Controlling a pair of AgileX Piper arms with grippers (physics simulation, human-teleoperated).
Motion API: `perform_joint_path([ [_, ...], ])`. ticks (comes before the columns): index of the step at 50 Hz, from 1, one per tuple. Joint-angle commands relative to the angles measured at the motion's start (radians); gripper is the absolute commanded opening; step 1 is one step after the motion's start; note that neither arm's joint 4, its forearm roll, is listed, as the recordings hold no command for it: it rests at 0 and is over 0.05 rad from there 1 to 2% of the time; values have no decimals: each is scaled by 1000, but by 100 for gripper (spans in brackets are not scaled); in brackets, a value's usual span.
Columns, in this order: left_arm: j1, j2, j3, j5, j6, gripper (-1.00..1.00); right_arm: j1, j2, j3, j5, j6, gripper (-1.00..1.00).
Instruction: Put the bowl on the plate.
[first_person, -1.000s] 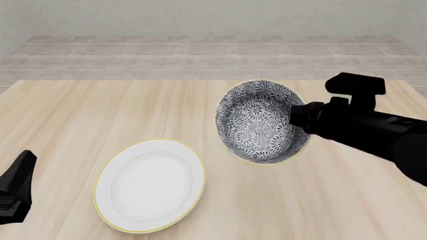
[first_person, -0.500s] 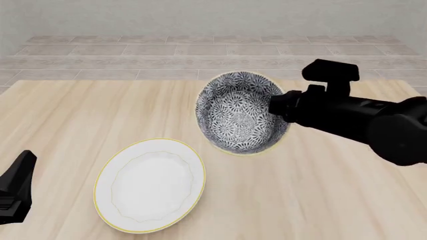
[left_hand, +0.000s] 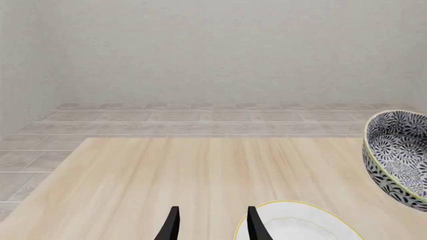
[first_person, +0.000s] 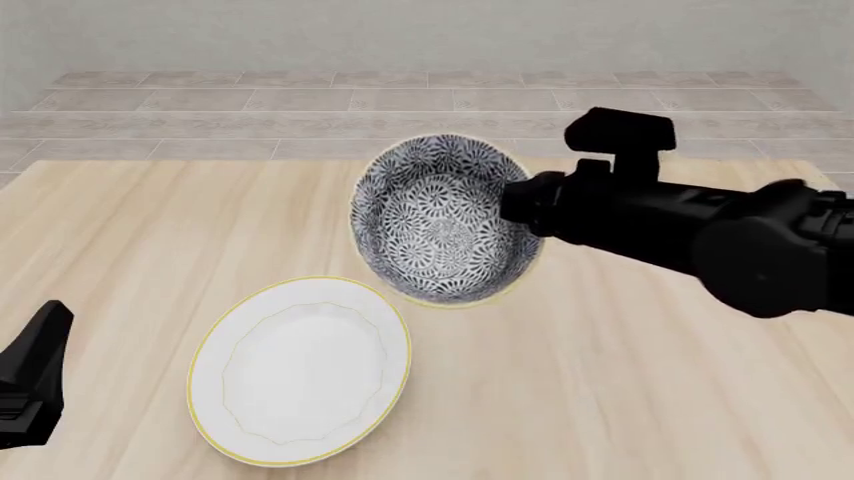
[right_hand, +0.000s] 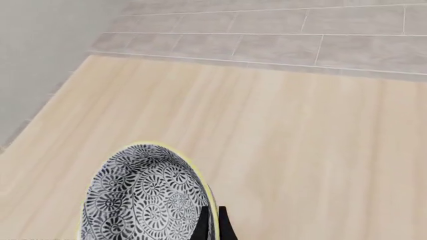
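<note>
Holding the floral bowl (first_person: 441, 220) by its rim, my right gripper (right_hand: 211, 222) had its jaws pinched shut on the yellowish edge at the bowl's three-o'clock side, and the bowl hung tilted above the wooden table (first_person: 641, 380), its opening turned toward the front camera. The white gold-rimmed plate (first_person: 300, 370) lay flat on the table at the bowl's seven o'clock, their rims nearly meeting in the front view. My left gripper (left_hand: 210, 225) sat low at the plate's nine o'clock with its jaws parted, holding nothing.
</note>
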Motion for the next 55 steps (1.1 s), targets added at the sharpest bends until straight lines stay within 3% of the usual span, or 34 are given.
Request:
perform_joint_path([
  [1, 0, 0, 0, 0, 0, 100, 29, 22, -30, -11, 7, -100],
  [27, 0, 0, 0, 0, 0, 100, 75, 71, -42, -49, 15, -100],
  [55, 0, 0, 0, 0, 0, 100, 111, 114, -80, -30, 5, -100],
])
